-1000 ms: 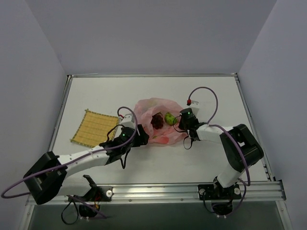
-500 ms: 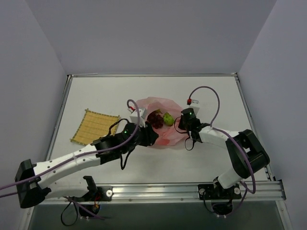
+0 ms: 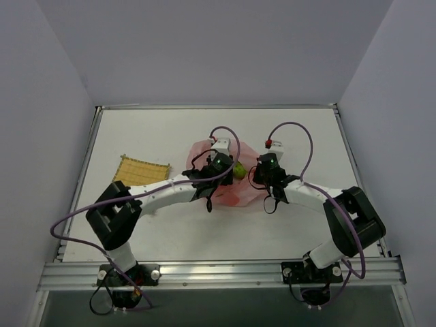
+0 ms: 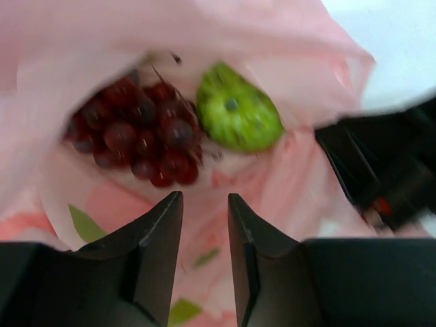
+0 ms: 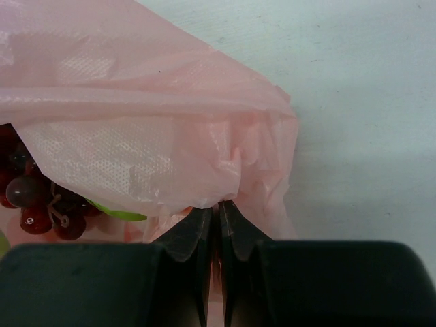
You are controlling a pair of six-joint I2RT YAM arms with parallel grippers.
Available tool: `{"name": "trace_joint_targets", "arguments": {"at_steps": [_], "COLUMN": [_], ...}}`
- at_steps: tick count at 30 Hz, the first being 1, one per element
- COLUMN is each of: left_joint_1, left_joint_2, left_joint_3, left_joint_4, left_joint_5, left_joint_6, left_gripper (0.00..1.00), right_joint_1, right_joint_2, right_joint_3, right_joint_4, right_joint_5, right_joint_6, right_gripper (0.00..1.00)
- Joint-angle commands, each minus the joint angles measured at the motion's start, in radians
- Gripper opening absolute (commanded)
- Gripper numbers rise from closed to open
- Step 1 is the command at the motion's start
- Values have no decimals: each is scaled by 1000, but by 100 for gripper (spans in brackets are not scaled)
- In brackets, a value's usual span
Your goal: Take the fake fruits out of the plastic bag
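At the bag [image 5: 170, 88] mouth, left fingers [image 4: 160, 252] part-open, empty; right fingers [image 5: 191, 238] pinch its edge.

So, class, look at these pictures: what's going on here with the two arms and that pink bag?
The right end effector is shut on the edge of the pink plastic bag, pinching it. The left end effector, open, points into the bag's mouth at a dark red grape bunch and a green fruit lying inside. It holds nothing, and no fruit shows outside the bag yet.
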Motion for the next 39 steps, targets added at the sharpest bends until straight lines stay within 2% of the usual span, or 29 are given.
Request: {"name": "trace_joint_targets", "arguments": {"at_steps": [1, 5, 6, 8, 17, 21, 23, 25, 26, 27, 29, 30, 33, 36, 39], "left_joint_1": [41, 72, 75, 80, 81, 83, 83, 83, 83, 83, 80, 80, 75, 67, 66], "left_joint_2": [59, 112, 118, 141, 236, 245, 253, 265, 277, 282, 276, 268, 218, 143, 61], "left_joint_3": [121, 132, 132, 141, 138, 95, 83, 75, 75, 75, 57, 46, 9, -18, -35], "left_joint_4": [39, 31, 34, 33, 46, 138, 192, 227, 235, 241, 263, 275, 294, 298, 283], "left_joint_5": [-71, -88, -91, -97, -154, -242, -278, -319, -332, -342, -353, -350, -330, -284, -168], "left_joint_6": [66, 49, 44, 43, -43, -86, -95, -120, -126, -129, -134, -128, -111, -77, -56], "left_gripper": [32, 53, 62, 67, 67, 67, 72, 73, 70, 62, 44, 31, 12, 3, 2], "right_joint_1": [2, -1, -1, -1, -1, 0, 2, 5, 5, 9, 9, 9, 9, 9, 9], "right_joint_2": [-37, -47, -48, -50, -48, -56, -59, -57, -56, -59, -60, -63, -68, -63, -60], "right_joint_3": [-8, -12, -12, -14, -26, -35, -43, -46, -46, -49, -51, -54, -54, -51, -49], "right_joint_4": [21, 24, 25, 30, 50, 58, 64, 74, 76, 79, 76, 73, 74, 76, 76], "right_joint_5": [-34, -47, -48, -53, -67, -71, -80, -90, -93, -94, -93, -91, -90, -87, -84], "right_joint_6": [-4, -4, -4, -1, 6, 6, 8, 14, 16, 16, 16, 14, 14, 14, 16], "right_gripper": [3, 3, 3, 3, 3, 3, 3, 3, 3, 3, 3, 3, 3, 3, 3]}}
